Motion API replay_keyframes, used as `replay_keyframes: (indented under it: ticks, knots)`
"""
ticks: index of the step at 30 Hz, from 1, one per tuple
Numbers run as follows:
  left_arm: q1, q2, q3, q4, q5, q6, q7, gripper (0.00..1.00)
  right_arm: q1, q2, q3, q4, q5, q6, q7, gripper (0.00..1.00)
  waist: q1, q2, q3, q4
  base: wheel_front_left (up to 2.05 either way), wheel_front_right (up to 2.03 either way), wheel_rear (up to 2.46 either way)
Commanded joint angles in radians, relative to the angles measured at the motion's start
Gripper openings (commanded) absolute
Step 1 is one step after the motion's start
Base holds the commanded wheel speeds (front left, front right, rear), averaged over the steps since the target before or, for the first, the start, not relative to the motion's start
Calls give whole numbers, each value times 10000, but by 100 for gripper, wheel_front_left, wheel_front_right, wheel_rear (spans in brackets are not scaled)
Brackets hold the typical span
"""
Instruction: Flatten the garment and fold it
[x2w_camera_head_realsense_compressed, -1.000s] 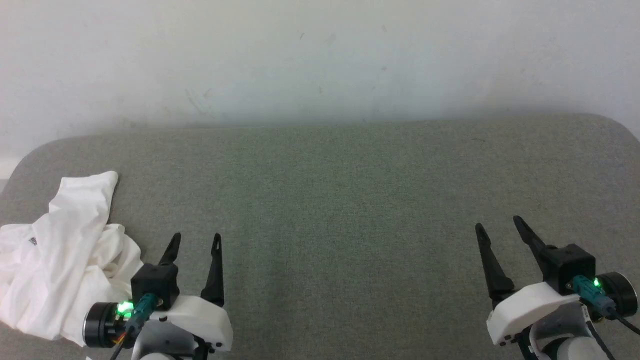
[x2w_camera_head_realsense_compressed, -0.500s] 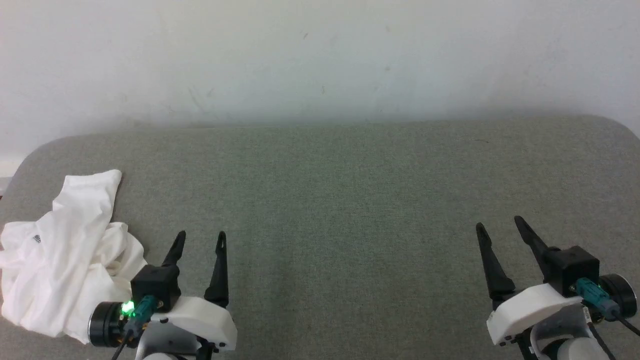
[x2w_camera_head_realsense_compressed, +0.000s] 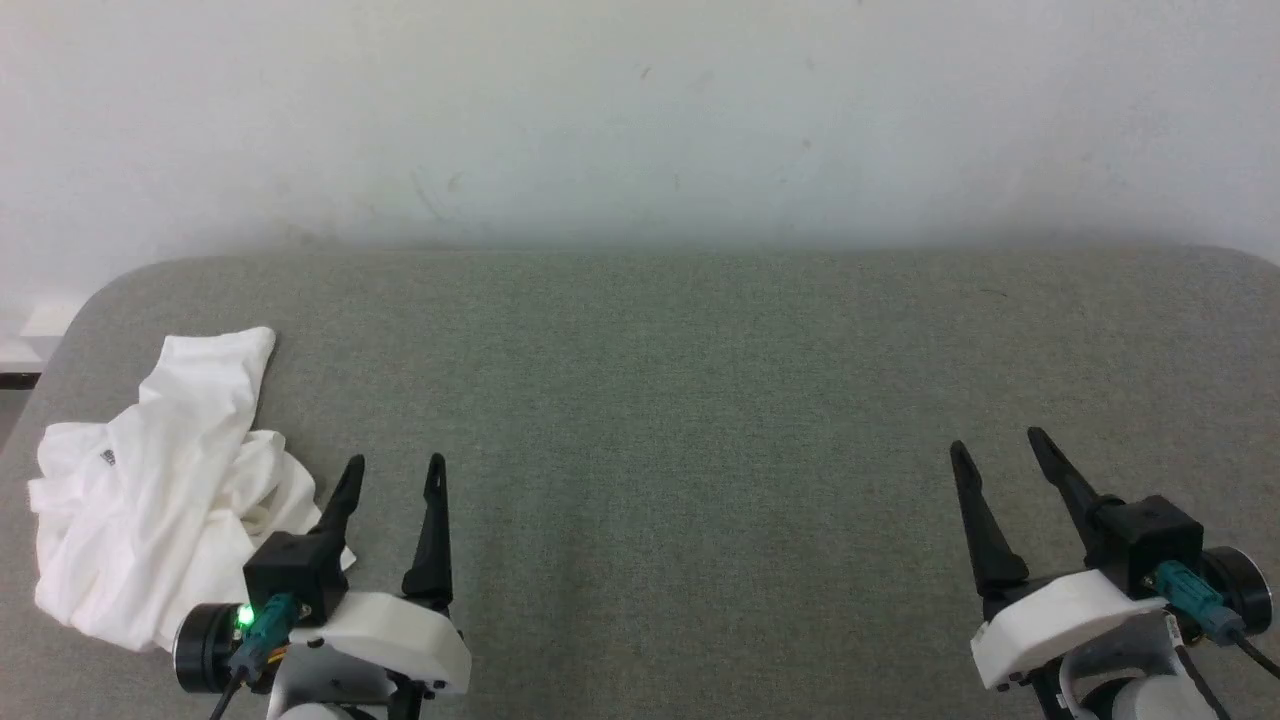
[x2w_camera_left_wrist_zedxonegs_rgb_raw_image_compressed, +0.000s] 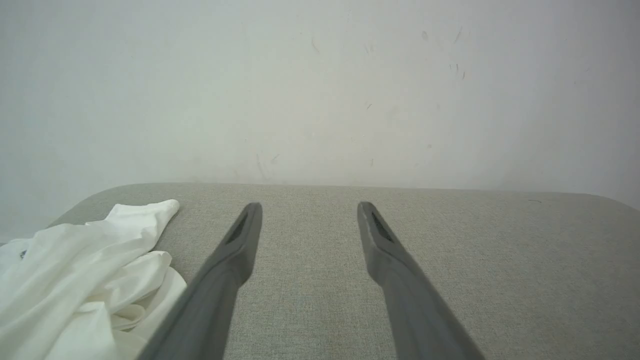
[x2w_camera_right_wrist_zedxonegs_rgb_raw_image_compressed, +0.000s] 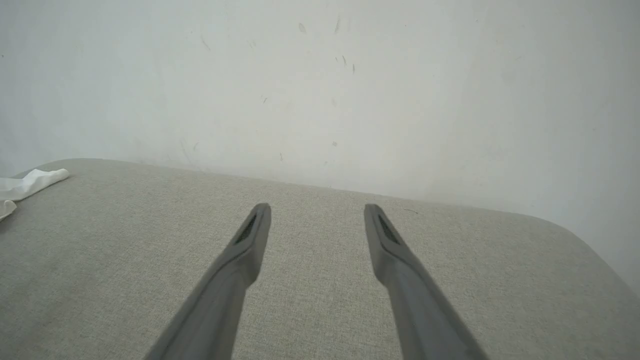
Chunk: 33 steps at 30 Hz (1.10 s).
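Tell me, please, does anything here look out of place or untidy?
Yes. The garment lies crumpled in a heap at the left end of the grey fabric surface, close to its edge, not spread flat. Nothing looks spilled or damaged.

Looks like a plain robot test room or lab: one broad grey fabric-covered surface (x2w_camera_head_realsense_compressed: 700, 400) with rounded corners, standing before a white wall (x2w_camera_head_realsense_compressed: 640, 120) marked with small scuffs.

My left tool (x2w_camera_head_realsense_compressed: 395, 460) at lower left has the crumpled shirt (x2w_camera_head_realsense_compressed: 150, 500) just beside its outer finger, blocking that side. From there across the middle to my right tool (x2w_camera_head_realsense_compressed: 995, 440), the grey counter (x2w_camera_head_realsense_compressed: 700, 400) is open. The wall (x2w_camera_head_realsense_compressed: 640, 120) bounds the top of the frame.
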Motion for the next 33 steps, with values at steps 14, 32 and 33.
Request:
replay_keyframes:
  ticks: [14, 32, 33]
  knots:
    - [-104, -10, 61, 148, -410, 36, -352, 100, 146, 17, 168, -63, 162, -8, -319, 100, 0, 0, -111, 967, 0, 0, 0]
    - [-122, -13, 237, 262, -1047, -17, -729, 100, 151, 23, 372, -190, 227, -11, -601, 100, 0, 0, -42, 2520, 0, 0, 0]
    - [-123, -14, 240, 289, -1087, -19, -750, 100, 155, 23, 381, -202, 232, -12, -616, 100, 0, 0, -36, 2612, 0, 0, 0]
